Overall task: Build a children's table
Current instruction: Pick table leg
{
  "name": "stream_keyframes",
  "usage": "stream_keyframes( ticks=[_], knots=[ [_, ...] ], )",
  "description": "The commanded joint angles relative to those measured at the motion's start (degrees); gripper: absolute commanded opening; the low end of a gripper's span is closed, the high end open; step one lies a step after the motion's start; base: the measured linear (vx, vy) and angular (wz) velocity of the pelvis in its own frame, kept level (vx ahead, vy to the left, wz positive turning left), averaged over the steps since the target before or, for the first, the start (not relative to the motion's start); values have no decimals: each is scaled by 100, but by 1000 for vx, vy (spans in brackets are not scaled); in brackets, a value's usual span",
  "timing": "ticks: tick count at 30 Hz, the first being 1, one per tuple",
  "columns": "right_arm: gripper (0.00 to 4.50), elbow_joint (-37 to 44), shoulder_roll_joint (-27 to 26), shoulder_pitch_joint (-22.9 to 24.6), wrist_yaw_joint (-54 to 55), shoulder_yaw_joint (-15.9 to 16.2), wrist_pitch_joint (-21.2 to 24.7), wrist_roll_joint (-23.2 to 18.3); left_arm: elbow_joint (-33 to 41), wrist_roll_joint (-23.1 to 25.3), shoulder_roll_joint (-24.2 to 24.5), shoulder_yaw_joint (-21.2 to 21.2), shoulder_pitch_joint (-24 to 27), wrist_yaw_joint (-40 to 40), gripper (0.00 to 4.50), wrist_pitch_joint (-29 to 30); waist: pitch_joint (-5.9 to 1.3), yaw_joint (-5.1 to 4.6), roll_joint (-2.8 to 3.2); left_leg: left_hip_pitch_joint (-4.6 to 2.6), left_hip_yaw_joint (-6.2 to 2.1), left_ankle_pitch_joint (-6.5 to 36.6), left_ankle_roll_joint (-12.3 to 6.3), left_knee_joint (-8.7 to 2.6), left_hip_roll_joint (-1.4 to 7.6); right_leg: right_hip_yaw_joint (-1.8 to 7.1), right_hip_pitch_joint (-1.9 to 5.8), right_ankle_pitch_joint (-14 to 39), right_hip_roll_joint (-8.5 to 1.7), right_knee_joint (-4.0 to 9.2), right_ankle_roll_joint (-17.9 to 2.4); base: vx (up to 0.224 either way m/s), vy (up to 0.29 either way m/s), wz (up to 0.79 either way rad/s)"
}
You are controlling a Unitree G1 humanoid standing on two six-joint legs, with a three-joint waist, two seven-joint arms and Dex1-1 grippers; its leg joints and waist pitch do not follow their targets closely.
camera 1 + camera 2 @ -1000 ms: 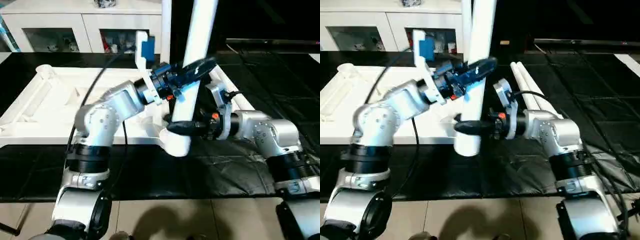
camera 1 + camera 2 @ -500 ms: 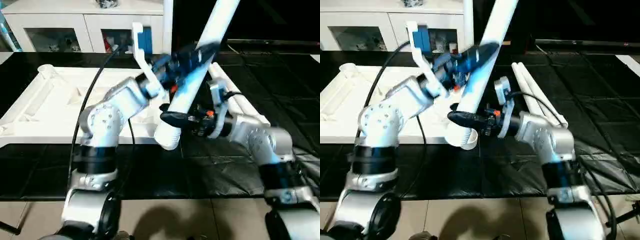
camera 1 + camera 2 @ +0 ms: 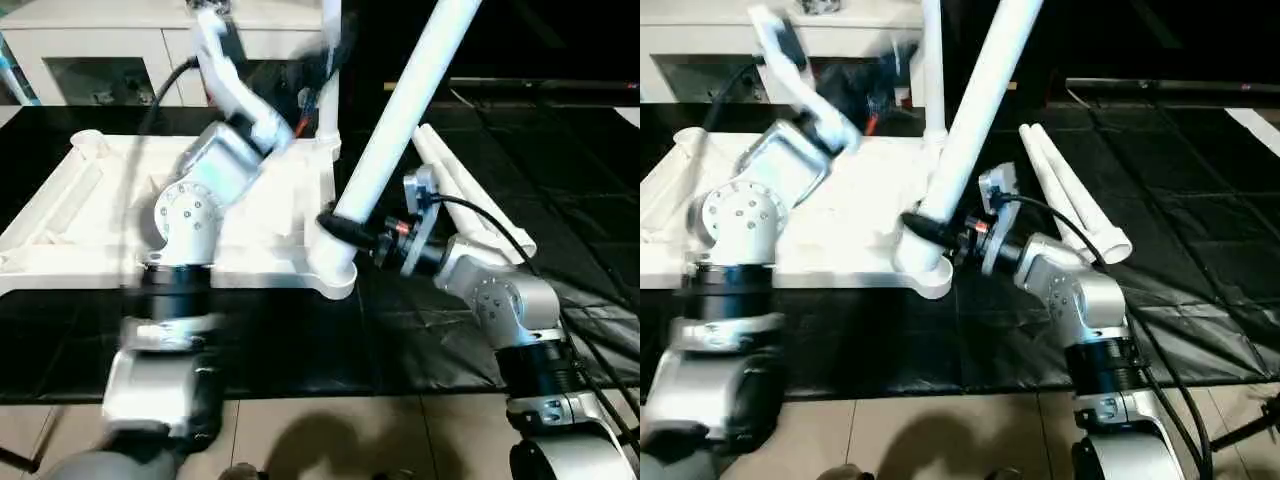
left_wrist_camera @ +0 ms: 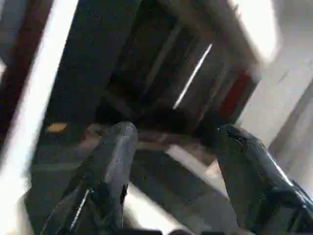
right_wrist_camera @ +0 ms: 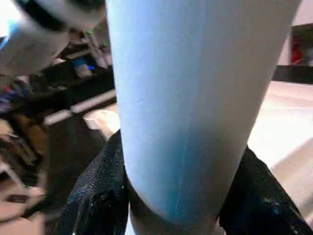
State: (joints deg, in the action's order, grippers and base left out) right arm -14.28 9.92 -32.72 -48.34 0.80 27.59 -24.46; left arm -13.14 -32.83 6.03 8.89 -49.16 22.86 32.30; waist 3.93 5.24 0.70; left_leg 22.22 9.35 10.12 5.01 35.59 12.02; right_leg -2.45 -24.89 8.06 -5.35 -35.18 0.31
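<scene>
1. The children's table lies upside down on the black mat: its white tabletop (image 3: 120, 215) shows you its ribbed underside, and one leg (image 3: 400, 120) is held over the near corner socket (image 3: 335, 270), tilted up and away toward your right.
2. Your right claw (image 3: 335, 222) is closed around that leg just above the socket; in the right wrist view its two black fingers (image 5: 98, 191) press against either side of the white tube.
3. Your left claw (image 4: 171, 147) is spread open and holds nothing; between its fingers you see only dark, blurred background.
4. Count the legs: four. One is in your right claw, one stands upright (image 3: 330, 70) at the far corner of the top, and two spare legs (image 3: 1070, 195) lie side by side on the mat just right of the top, behind your right arm.
5. There is one tabletop, with a round socket also visible at its far left corner (image 3: 88, 143).
6. Your right arm (image 3: 500, 295) reaches in from the right, forearm roughly level, claw pointing left at the leg's base.
7. Your left arm (image 3: 200, 190) is raised, its forearm angled up and away over the tabletop toward the white cabinet (image 3: 110, 50) behind.
</scene>
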Motion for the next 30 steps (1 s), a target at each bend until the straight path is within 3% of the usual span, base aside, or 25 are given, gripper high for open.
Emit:
stream_keyframes(
  ticks=[1,3,6,9,15,18,20,22,24,25,27,29,30],
  knots=[
    [193,1,19,-15,105,161,-167,203,305,189,-25,-409,6,96,293,78,-552,-15,0,-84,66,785,-51,-402,-20,80,397,973,-96,315,-1147,0,0,0],
    [193,-50,18,-4,183,211,-243,305,495,217,-47,-633,52,188,293,113,-554,-13,1,-63,69,685,-94,-399,-22,78,414,707,-100,287,-1288,0,0,0],
    [193,-205,14,-19,351,229,-352,406,681,130,-135,-791,39,208,293,235,-537,-23,-15,-52,87,809,-119,-392,-38,83,423,803,-105,308,-1348,0,0,0],
    [193,-278,0,-11,426,221,-449,470,771,177,-123,-944,56,363,293,178,-511,-55,-26,-38,84,1031,-73,-408,-55,80,432,1351,-110,367,-1158,0,0,0],
    [193,-436,-30,17,695,155,-700,687,575,422,14,-904,104,455,293,-56,-510,-110,-35,-53,78,1095,-47,-412,-56,77,396,1599,-90,397,-1012,0,0,0],
    [193,-573,-36,26,1211,-30,-722,779,34,888,466,-880,66,433,293,-416,-509,-123,-40,-55,76,1112,-34,-418,-71,73,389,1678,-77,422,-961,0,0,0],
    [192,-638,-14,70,1377,-118,-743,812,-258,1172,823,-988,84,604,293,-599,-514,-167,-7,-68,66,1197,52,-432,-81,72,387,1762,-72,412,-836,0,0,0],
    [191,-657,-4,153,1472,-202,-789,827,-485,1342,1142,-1111,150,923,293,-675,-514,-191,11,-67,56,1200,90,-440,-77,77,380,1704,-74,399,-847,0,0,0],
    [191,-648,-14,222,1571,-294,-760,807,-670,1635,1489,-1443,252,1360,293,-850,-522,-193,39,-82,54,1185,107,-447,-66,81,370,1580,-77,386,-899,0,0,0],
    [191,-633,-13,289,1636,-355,-781,801,-791,1865,1802,-1815,400,1896,293,-1018,-524,-181,67,-95,45,1168,105,-451,-56,83,367,1390,-92,371,-1019,0,0,0],
    [191,-625,-9,334,1685,-387,-779,790,-867,1998,1997,-2062,504,2297,293,-1157,-526,-196,72,-85,54,1140,92,-455,-52,92,369,1190,-84,338,-1120,0,0,0],
    [191,-600,12,454,1771,-392,-897,803,-1233,2389,2369,-2657,641,3086,293,-1540,-541,-191,111,-99,58,1072,85,-446,-56,98,371,937,-88,322,-1227,0,0,0],
    [191,-600,12,454,1771,-392,-897,803,-1233,2389,2369,-2657,641,3086,293,-1540,-541,-188,108,-100,65,1105,72,-446,-62,101,365,951,-88,332,-1222,0,0,0]
  ],
)
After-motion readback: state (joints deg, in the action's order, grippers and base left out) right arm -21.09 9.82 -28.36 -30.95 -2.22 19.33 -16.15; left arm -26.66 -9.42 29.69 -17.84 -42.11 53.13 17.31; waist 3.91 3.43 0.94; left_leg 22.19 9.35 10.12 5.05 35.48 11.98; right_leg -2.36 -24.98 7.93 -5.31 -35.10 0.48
